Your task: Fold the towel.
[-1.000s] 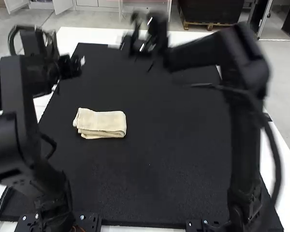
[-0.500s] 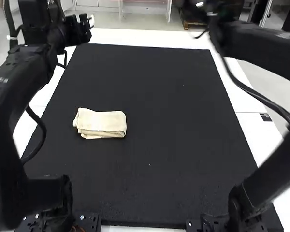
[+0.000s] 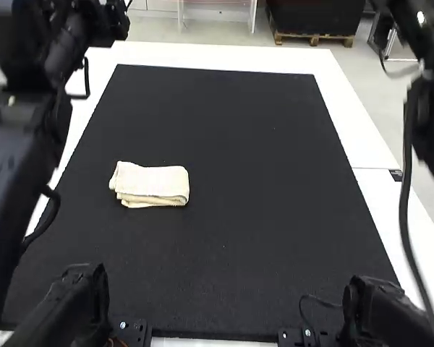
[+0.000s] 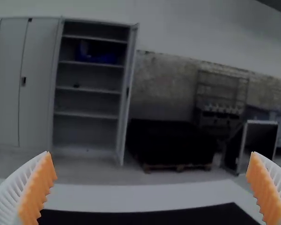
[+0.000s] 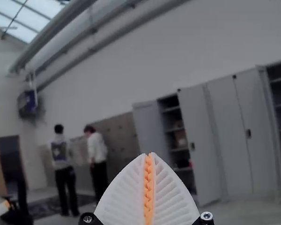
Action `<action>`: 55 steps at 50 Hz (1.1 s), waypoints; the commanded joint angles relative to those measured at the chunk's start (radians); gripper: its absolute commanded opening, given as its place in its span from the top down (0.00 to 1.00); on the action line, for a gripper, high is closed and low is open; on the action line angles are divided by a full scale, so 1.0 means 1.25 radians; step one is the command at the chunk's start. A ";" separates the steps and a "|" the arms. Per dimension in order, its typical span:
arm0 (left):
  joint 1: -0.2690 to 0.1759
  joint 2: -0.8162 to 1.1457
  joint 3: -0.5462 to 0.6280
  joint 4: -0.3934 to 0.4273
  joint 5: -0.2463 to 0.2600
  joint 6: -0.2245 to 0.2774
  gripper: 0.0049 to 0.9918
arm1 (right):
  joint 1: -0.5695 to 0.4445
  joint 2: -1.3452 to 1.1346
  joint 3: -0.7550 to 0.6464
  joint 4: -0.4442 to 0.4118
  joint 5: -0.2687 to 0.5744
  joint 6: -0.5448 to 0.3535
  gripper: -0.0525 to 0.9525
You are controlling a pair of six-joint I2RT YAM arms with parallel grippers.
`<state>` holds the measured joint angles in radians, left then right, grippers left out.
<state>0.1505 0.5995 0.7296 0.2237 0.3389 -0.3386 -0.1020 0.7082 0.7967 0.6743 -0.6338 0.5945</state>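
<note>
Evidently unchanged, the towel [image 3: 150,185] lies left of centre in the high view, at the same spot on the black mat [image 3: 239,238] as in both earlier frames. It forms a compact, roughly rectangular bundle, folded more than once by my reading; its stacked layers show along the lower edge, slightly uneven toward the left end. The exact number of folds cannot be determined.

What has changed is the position of the arms. The right arm [image 3: 428,119], which reached across to the upper middle of the frame one second ago, now stands at the right edge, beside the mat. The left arm [image 3: 40,108] has its forward end nearer the top left corner than at first, over the white table [image 3: 192,54].

Left gripper [image 4: 151,158]: released, fingers spread wide, nothing between them. Right gripper [image 5: 149,155]: clenched, fingers pressed together on nothing.

Assessment: with the towel untouched and both arms well apart from it, folding appears complete or very nearly so. No further fold seems required; returning the arms to rest would suffice. Residual risk: a low pass over the bundle could catch the loose layers and open the fold.
</note>
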 commanded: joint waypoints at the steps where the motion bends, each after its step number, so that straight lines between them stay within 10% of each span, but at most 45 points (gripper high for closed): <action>1: -0.009 -0.089 -0.063 0.021 -0.011 -0.022 0.04 | -0.029 -0.124 -0.078 0.014 -0.046 0.051 0.94; 13: -0.069 -0.276 -0.224 0.000 -0.048 0.040 0.06 | -0.014 -0.297 -0.229 0.066 -0.040 0.106 0.94; 18: -0.073 -0.359 -0.262 0.008 -0.120 0.087 0.06 | -0.004 -0.357 -0.253 0.015 -0.033 0.072 0.92; 33: -0.066 -0.481 -0.273 -0.032 -0.155 0.108 0.06 | -0.036 -0.558 -0.283 -0.160 0.020 0.009 0.84; 36: -0.066 -0.481 -0.269 -0.026 -0.155 0.153 0.05 | -0.040 -0.563 -0.286 -0.170 0.049 -0.013 0.64; 41: -0.065 -0.481 -0.278 0.026 -0.179 0.260 0.02 | -0.044 -0.563 -0.304 -0.142 0.211 -0.133 0.04; 47: -0.070 -0.481 -0.323 0.120 -0.175 0.389 0.02 | -0.044 -0.563 -0.367 0.001 0.257 -0.218 0.03; 55: -0.063 -0.481 -0.473 0.273 -0.221 0.434 0.07 | -0.045 -0.563 -0.531 0.112 0.251 -0.430 0.03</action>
<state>0.0654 0.0010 0.2398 0.5102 0.1242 0.0944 -0.1425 0.0093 0.2481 0.7925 -0.3695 0.3084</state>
